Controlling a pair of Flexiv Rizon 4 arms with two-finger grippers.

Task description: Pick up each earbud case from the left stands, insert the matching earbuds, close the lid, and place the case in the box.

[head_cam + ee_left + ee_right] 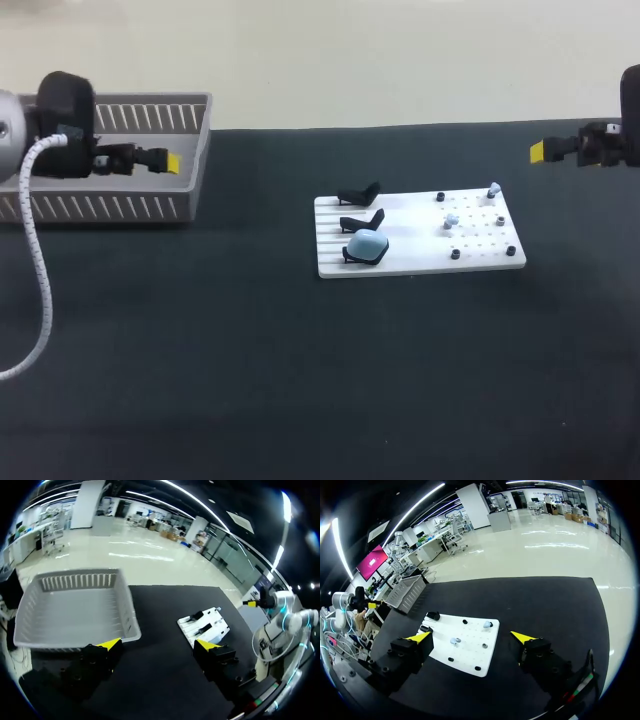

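A white perforated board [410, 255] lies mid-way on the dark surface [250, 380], well apart from both arms. Three black stands [362, 192] sit in a row along its left side. The light blue rounded earbud case [368, 245] rests on the nearest stand, and the other two stands carry nothing. On the board's right part, two small pale blue earbuds [493, 188] stand among short black pegs [456, 254].

The left arm [60, 125], with a white cable [35, 250] hanging from it, comes in over the pale slatted plastic basket [150, 100] at the far left corner. The left tool [165, 160] hovers above the basket's right end. In the left wrist view its yellow-tipped fingers [110, 644] are spread wide and grip nothing, and the basket's plain floor lies ahead of them.

The right arm [628, 120] enters at the right edge, and the right tool [545, 152] points toward the middle, above the surface. The right wrist view shows its fingers [522, 637] held wide apart, gripping nothing, with the board ahead of them.
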